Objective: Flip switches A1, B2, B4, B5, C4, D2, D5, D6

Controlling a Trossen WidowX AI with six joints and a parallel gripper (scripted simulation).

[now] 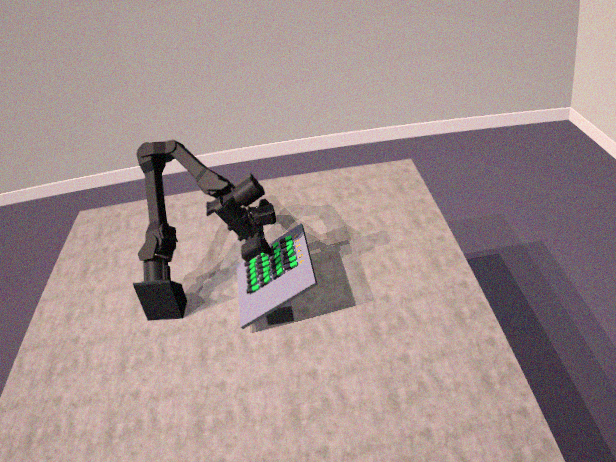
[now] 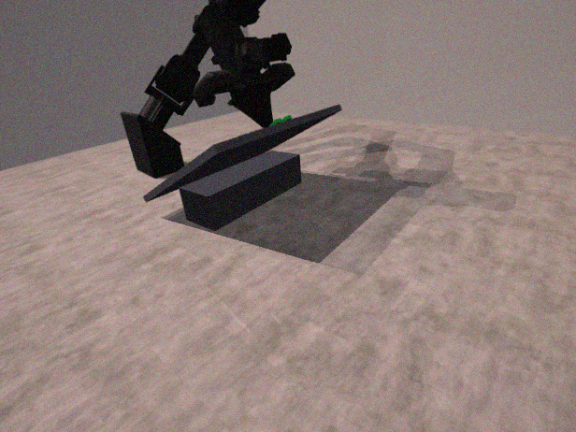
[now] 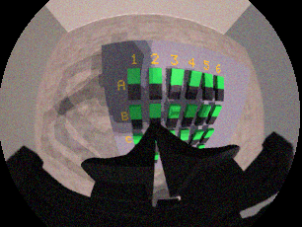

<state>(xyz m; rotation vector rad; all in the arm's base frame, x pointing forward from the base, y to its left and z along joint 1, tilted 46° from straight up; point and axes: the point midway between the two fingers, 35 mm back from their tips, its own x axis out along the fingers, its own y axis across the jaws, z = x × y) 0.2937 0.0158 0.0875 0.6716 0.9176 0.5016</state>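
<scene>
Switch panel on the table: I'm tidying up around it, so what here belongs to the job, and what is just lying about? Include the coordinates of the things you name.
For the job:
- tilted panel [image 1: 277, 300] [image 2: 243, 142] with its switches
- gripper [image 1: 271, 253] [image 2: 270, 125] [image 3: 154, 125]
- block [image 2: 243, 187] under the panel

Just lying about:
- nothing I can see
</scene>
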